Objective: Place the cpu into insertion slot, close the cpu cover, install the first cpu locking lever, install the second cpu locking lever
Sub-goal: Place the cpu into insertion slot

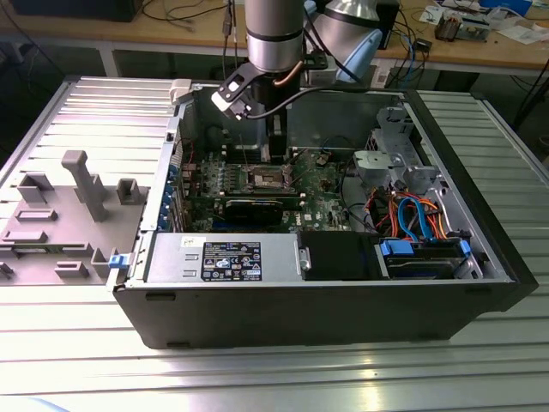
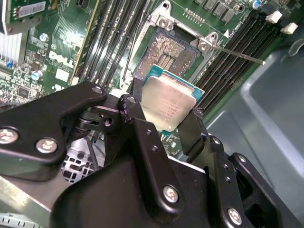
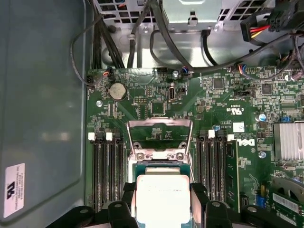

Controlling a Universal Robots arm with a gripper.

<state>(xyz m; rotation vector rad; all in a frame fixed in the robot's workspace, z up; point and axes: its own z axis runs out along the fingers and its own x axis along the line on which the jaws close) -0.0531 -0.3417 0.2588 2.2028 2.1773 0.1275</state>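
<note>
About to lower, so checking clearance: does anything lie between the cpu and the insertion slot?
No. In the second wrist view the stretch between the cpu and the insertion slot is bare, with the slot's pin grid uncovered.

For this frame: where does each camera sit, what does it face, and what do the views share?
Exterior view: off the arm, looking down into the open computer case; the arm and hand show.
First wrist view: on the arm, facing the motherboard and the open cpu cover; the hand's fingers show.
Second wrist view: on the arm, facing the insertion slot past the hand.
Both wrist views share the cpu gripped in the hand.
</note>
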